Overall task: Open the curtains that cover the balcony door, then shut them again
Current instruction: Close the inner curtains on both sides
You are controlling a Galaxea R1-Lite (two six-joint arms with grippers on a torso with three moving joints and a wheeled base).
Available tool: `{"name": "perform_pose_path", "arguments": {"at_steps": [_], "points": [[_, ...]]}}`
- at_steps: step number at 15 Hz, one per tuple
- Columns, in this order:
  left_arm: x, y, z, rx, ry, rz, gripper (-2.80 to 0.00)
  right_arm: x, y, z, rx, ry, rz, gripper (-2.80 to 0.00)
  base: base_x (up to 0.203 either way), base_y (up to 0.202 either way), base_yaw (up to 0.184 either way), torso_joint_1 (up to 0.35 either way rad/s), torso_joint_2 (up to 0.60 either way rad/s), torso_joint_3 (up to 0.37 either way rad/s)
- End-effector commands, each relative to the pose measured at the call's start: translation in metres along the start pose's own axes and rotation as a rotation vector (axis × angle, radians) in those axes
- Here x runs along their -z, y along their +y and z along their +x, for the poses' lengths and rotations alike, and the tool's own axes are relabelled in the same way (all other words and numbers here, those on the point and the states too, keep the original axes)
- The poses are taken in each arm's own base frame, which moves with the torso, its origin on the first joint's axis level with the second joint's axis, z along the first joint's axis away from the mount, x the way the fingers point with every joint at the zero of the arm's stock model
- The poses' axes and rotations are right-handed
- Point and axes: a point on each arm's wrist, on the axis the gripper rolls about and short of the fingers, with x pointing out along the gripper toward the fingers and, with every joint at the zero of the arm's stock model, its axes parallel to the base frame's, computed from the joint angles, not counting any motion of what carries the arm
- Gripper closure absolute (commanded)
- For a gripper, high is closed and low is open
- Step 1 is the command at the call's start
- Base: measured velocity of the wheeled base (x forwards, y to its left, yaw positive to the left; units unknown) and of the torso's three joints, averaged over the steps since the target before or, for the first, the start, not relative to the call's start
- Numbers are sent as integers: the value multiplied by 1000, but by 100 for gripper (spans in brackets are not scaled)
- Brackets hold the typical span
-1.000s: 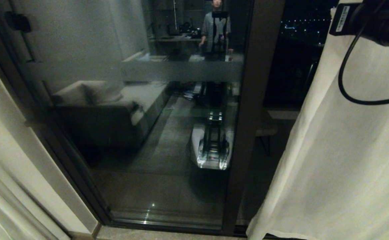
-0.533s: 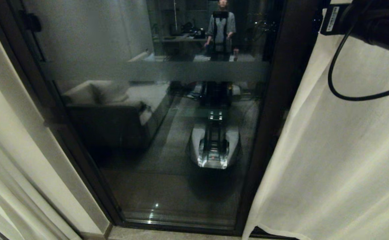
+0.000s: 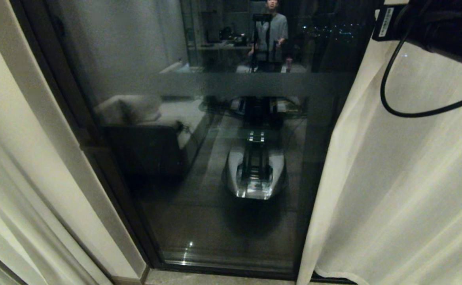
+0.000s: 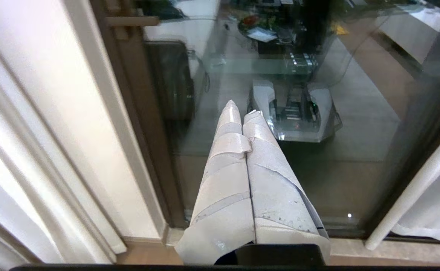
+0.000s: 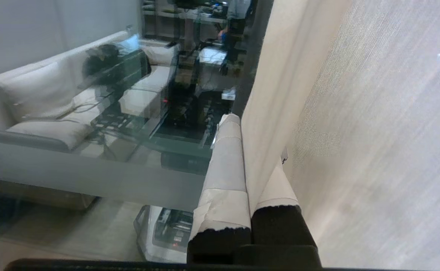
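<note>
Looking from the head, the balcony door (image 3: 231, 158) stood bare, a curtain hanging at each side. Left wrist: my left gripper (image 4: 242, 114) was clenched, empty. Right wrist: my right gripper (image 5: 242, 124) pinched the curtain edge; thin cloth could slip free.

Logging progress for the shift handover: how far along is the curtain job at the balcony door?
Opening looks done: the balcony door glass shows bare between the drawn-back panels. Closing is in hand: the right hand is shut on the right curtain edge. Left to do: that panel covers only the door's right side, the left curtain is untouched, and the left hand hangs shut, holding nothing.
</note>
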Motion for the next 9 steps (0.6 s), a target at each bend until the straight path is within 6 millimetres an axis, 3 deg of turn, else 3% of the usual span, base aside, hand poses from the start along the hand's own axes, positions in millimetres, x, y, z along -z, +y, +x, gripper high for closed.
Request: {"name": "perform_pose_path", "arguments": {"at_steps": [1, 9], "points": [[0, 0, 0, 0, -1, 0, 0, 2, 1, 1, -1, 3, -2, 0, 0, 192, 2, 5, 2, 0], [0, 0, 0, 0, -1, 0, 0, 1, 6, 0, -9, 3, 1, 0, 0, 190, 0, 2, 2, 3]]}}
